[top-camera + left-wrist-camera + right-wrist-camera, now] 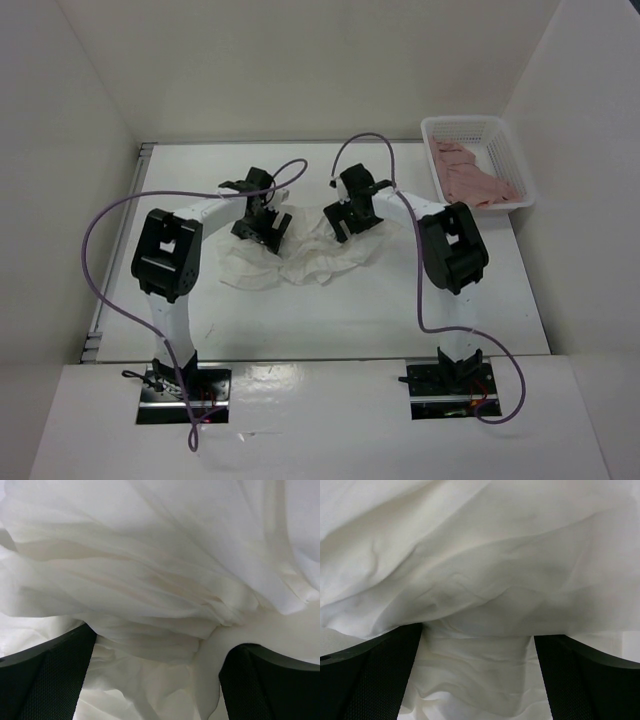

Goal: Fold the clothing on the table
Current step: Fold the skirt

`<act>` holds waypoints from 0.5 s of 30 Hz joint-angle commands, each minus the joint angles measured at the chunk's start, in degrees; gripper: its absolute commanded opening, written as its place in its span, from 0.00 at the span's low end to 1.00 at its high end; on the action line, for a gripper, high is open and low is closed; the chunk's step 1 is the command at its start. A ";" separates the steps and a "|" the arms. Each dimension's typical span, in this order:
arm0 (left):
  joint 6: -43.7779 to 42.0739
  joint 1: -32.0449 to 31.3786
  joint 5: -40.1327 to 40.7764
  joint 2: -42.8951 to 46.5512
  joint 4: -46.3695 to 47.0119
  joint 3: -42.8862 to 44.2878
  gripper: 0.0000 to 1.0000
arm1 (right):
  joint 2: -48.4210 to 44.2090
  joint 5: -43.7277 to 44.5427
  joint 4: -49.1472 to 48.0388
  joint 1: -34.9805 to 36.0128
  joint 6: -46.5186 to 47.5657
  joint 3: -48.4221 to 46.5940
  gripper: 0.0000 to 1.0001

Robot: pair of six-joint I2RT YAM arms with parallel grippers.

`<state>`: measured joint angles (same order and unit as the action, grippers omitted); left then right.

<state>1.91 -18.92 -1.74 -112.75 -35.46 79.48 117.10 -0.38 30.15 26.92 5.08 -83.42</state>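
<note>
On the tabletop [330, 320] centre, the left hand [263, 228] is down on the left part of the crumpled white clothing [300, 258], fingers spread wide, cloth between them but not pinched. The right hand [347, 215] is the same on the right part, gaping and gripping nothing. Basket [478, 125] with pink garment [472, 180] sits far right.

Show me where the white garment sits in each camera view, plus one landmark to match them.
Top view: clothing crumpled on the table, under the left gripper and right gripper.
Left wrist: fills the picture, folds between open black fingers.
Right wrist: fills the picture likewise.
Landmark: the black fingers; each wrist pair is one gripper in the top view.
</note>
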 commanded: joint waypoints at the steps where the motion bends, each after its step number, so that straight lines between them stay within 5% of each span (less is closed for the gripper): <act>1: 0.37 1.51 -0.73 -3.17 2.77 4.18 1.00 | 3.30 2.14 -3.61 -2.83 -1.13 -4.37 0.96; 15: -1.21 9.07 -0.64 -7.40 0.57 17.89 1.00 | 5.07 0.73 -2.99 -9.60 -1.65 -13.79 0.96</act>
<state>1.56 -10.41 -1.76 -119.74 -34.41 94.15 122.19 0.51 28.25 17.10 4.03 -94.56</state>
